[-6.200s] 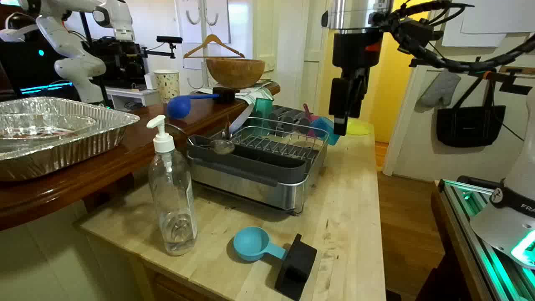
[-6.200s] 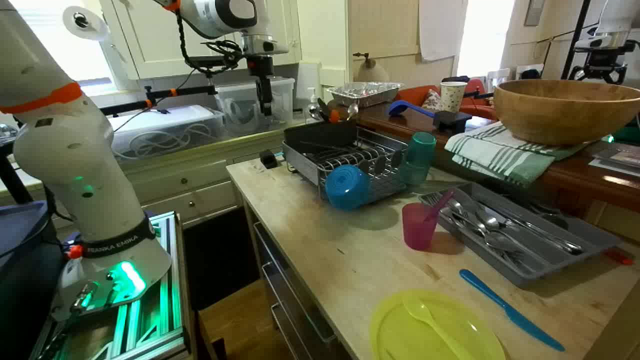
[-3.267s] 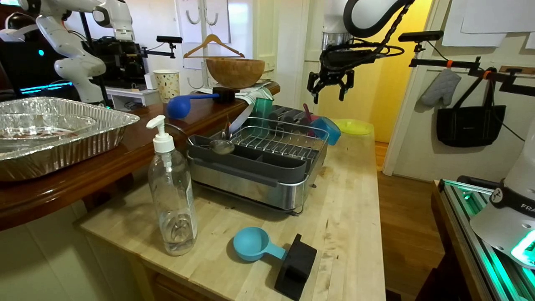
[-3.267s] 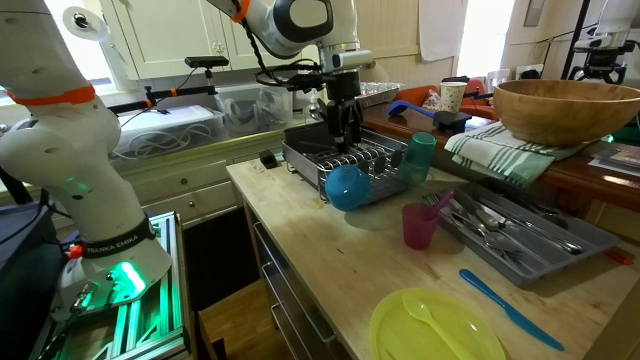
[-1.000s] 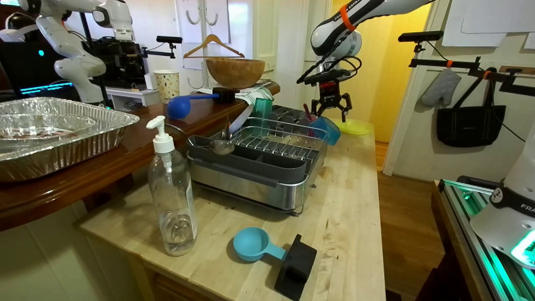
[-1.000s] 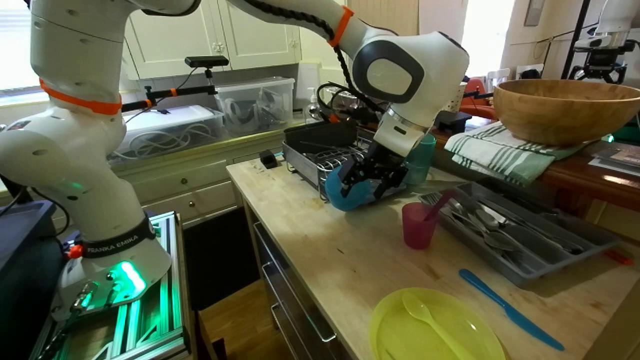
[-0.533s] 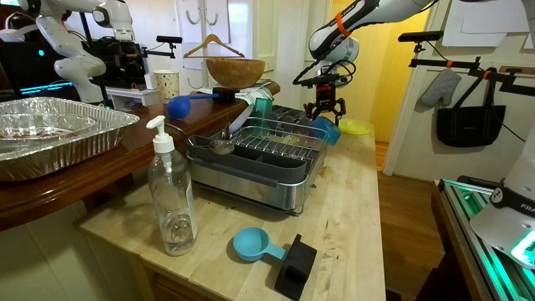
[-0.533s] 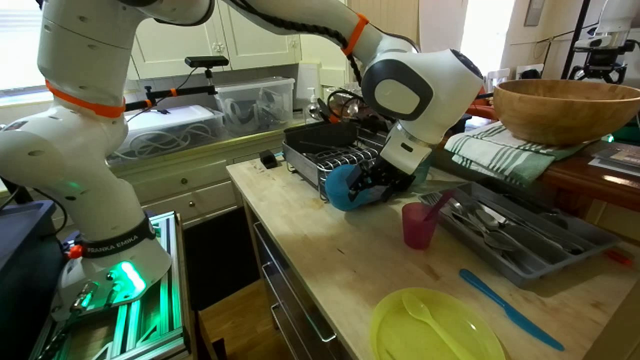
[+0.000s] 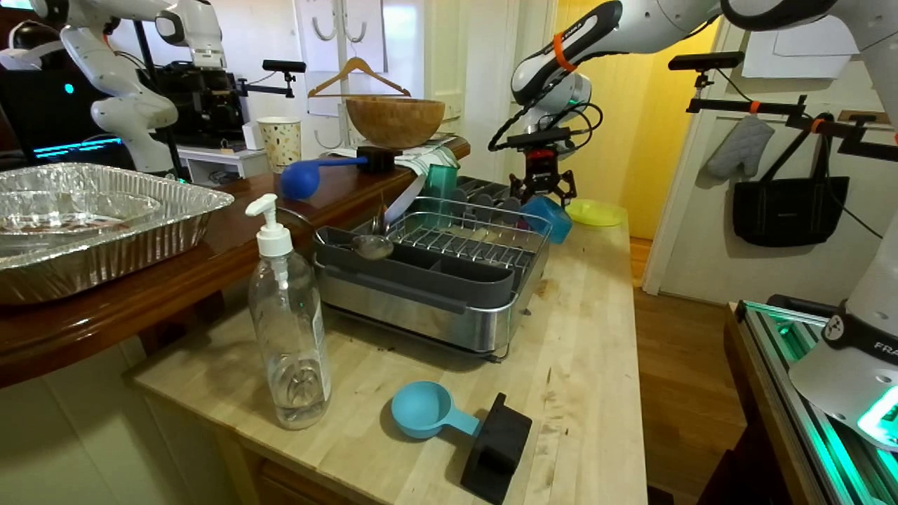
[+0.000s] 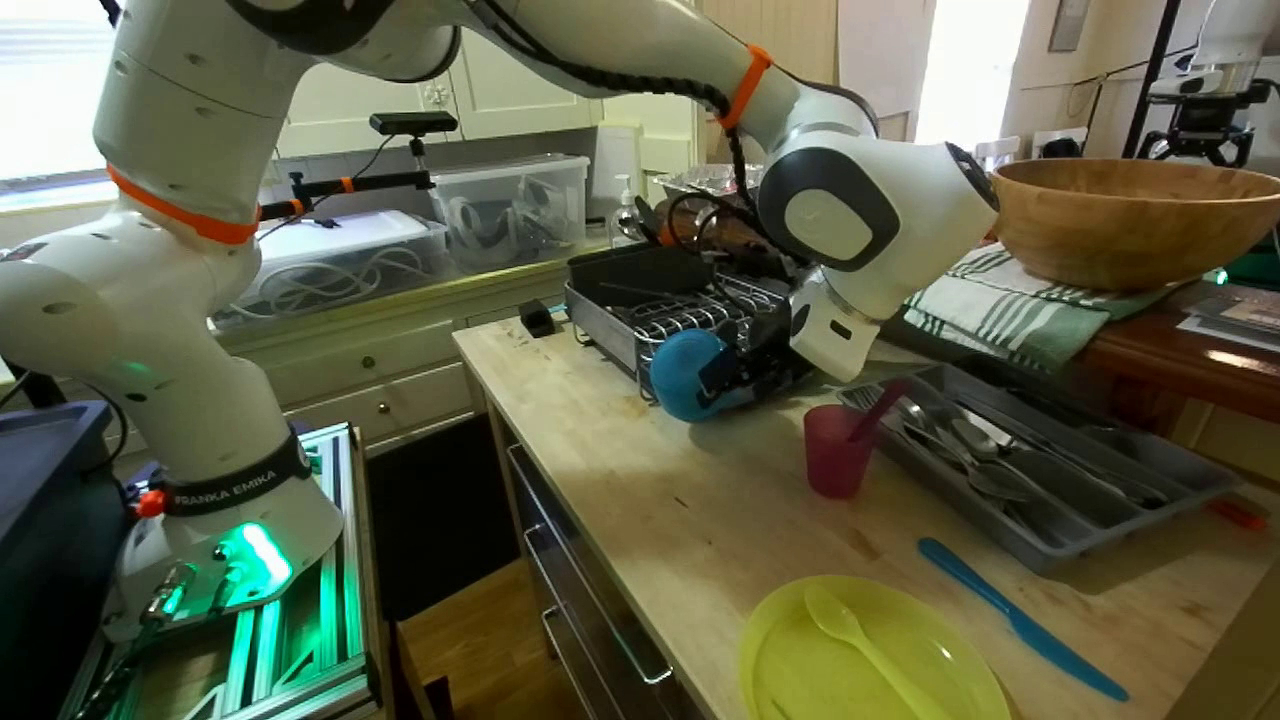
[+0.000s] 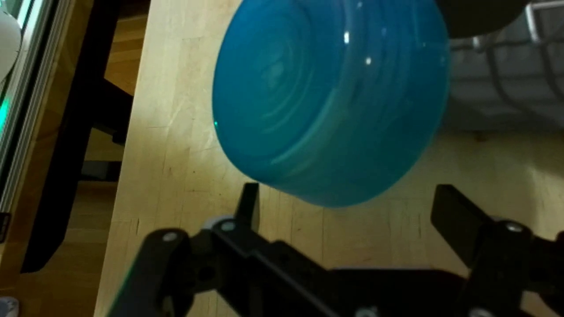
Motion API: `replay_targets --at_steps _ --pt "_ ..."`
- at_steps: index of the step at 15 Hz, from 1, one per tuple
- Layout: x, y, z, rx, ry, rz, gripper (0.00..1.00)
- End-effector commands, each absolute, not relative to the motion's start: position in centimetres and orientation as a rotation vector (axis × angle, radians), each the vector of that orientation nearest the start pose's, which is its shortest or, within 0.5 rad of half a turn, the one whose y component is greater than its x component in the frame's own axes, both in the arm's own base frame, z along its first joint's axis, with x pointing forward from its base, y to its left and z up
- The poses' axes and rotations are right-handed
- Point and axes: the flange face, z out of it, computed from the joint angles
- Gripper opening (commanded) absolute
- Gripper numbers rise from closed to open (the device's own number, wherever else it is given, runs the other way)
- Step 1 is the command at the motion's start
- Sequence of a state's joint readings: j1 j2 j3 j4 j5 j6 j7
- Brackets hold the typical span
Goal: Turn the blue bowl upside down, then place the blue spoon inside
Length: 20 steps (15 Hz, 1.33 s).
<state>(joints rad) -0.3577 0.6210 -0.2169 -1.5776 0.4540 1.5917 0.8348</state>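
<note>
The blue bowl [image 11: 335, 97], round, glossy and plain-sided, is resting tilted on its side. In the wrist view, its ring-marked base is facing 10 o'clock, and its mouth is facing out of sight. In an exterior view, it is overlapping the 2 o'clock end of the dish rack [image 9: 449, 326].

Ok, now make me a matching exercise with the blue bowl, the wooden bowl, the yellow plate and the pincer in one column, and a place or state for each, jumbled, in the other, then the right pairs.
Things
1. yellow plate
2. blue bowl
3. wooden bowl
4. pincer

Places and states
A. on a striped towel
B. open, jaws spread apart
C. tilted, at one end of the dish rack
D. with a yellow spoon lying on it

Right pairs: 1-D, 2-C, 3-A, 4-B
</note>
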Motion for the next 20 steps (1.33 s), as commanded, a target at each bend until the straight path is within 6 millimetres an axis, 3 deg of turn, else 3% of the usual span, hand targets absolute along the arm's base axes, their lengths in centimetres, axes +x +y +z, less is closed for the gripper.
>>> replay_targets --at_steps 1,7,9,13,19,20 --pt "56.7 -29.8 24.9 -2.016 1.819 0.971 1.0" --pt "56.7 -29.8 23.8 -2.059 1.683 1.132 1.0" --pt "56.8 -29.8 23.5 -2.06 1.655 1.166 0.75" --pt "57.2 -30.0 23.2 -2.065 1.636 1.208 0.42" --pt "57.7 -30.5 25.1 -2.107 1.601 1.173 0.01" --pt "57.6 -30.3 25.4 -2.119 1.581 1.176 0.03"
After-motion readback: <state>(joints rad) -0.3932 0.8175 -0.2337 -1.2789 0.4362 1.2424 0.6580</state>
